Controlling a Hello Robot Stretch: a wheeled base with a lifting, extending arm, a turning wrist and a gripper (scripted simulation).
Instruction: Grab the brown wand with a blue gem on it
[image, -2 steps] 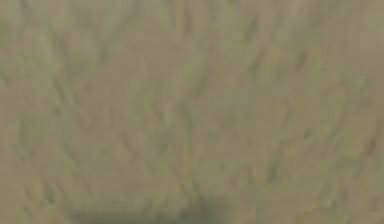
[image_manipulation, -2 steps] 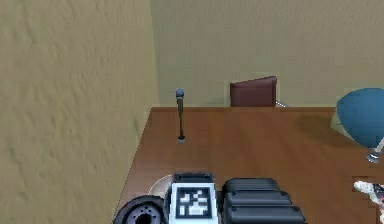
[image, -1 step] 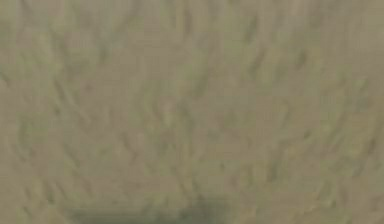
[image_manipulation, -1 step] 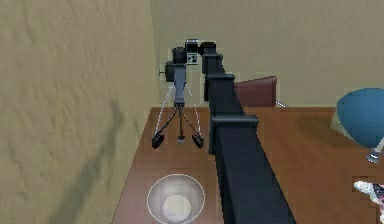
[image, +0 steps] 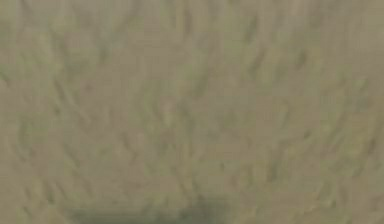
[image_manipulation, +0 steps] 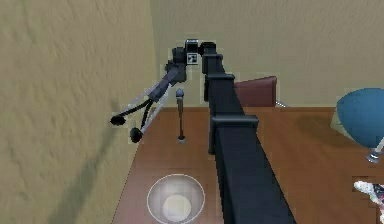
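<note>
The forward view looks at a tan, bumpy wall. In the arm side view, the dark arm goes from the bottom edge, a bit right of the middle, up to the top middle. At its top end sit two small white squares with black marks. Left of them is the gripper. Its two thin fingers point down and to the left, and their tips are at the middle left of the frame. Only bare tan wall is behind the tips, so the gripper holds nothing. I cannot tell how wide its jaws are. Just right of the fingers and just left of the arm, a thin stick stands straight up on the brown table. It has a small grey-blue knob on top, so it looks like the wand. I cannot tell if the gripper touches it. Near the bottom middle of the frame, left of the arm, a clear round bowl sits on the table. Behind the arm, at the far edge of the table, is a red-brown thing with a flat top. At the right edge is a big blue round thing. Below it, in the bottom right corner, lies a small white thing that I cannot name.
</note>
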